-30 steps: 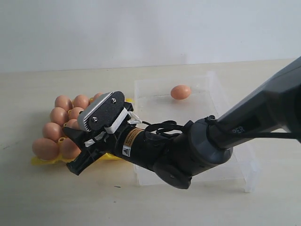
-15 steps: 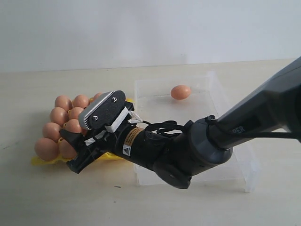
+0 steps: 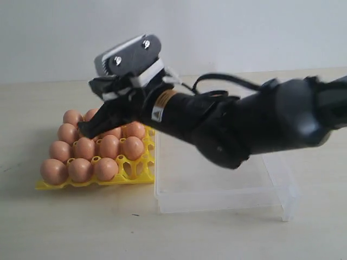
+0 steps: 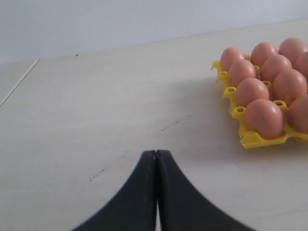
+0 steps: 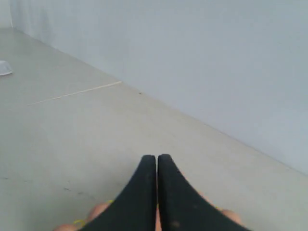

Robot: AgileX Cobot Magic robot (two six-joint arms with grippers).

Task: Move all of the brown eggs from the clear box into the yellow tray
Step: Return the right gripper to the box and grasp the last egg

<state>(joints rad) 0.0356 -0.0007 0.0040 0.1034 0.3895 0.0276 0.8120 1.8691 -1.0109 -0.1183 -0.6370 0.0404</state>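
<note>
The yellow tray lies at the left with several brown eggs in its cups; the front right cup shows no egg. My right gripper hangs above the tray's far rows, shut and holding nothing. In the right wrist view its gripper is closed, with eggs just below it. The clear box stands right of the tray, its far part hidden by my arm. My left gripper is shut over bare table, with the tray and its eggs off to one side.
A pale wall rises behind the light wooden table. My right arm spans above the box and the tray's right side. The left arm does not show in the exterior view.
My right gripper has risen from the tray's front edge to above its far rows and closed its jaws. The arm now covers the egg that showed in the box.
</note>
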